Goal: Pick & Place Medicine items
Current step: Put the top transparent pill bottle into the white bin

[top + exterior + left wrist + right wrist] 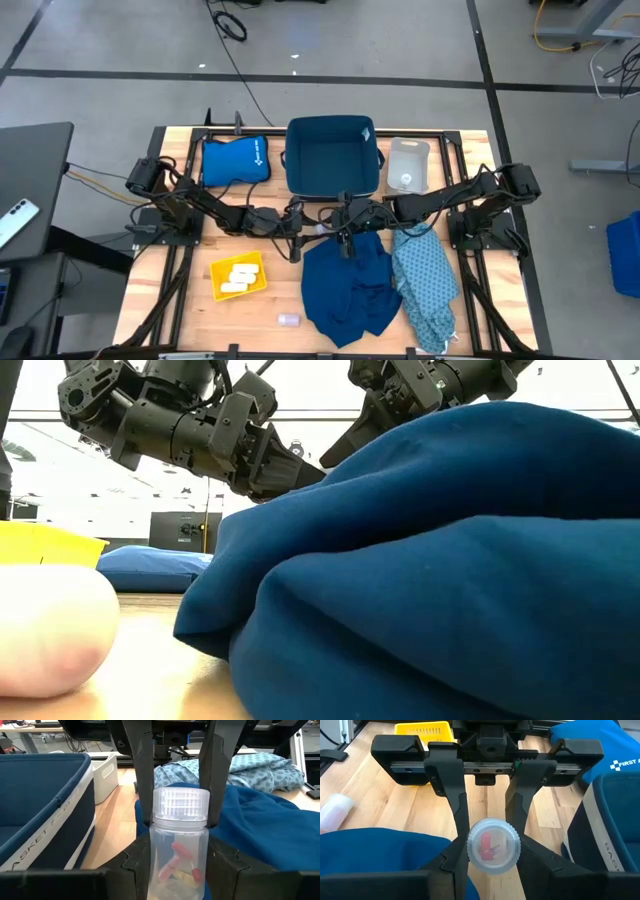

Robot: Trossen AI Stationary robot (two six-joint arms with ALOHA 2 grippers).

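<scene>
Clear pill bottle (179, 845) holding red capsules, pinched by both left end effector (179, 870) and right end effector (492, 855)

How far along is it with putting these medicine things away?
Some looks done: the yellow tray holds a few cream-white packs. In hand: a clear pill bottle, gripped by both the left gripper and the right gripper over the table's middle, as if handing over. Left: a small whitish bottle lies on the wood outside the tray.
</scene>
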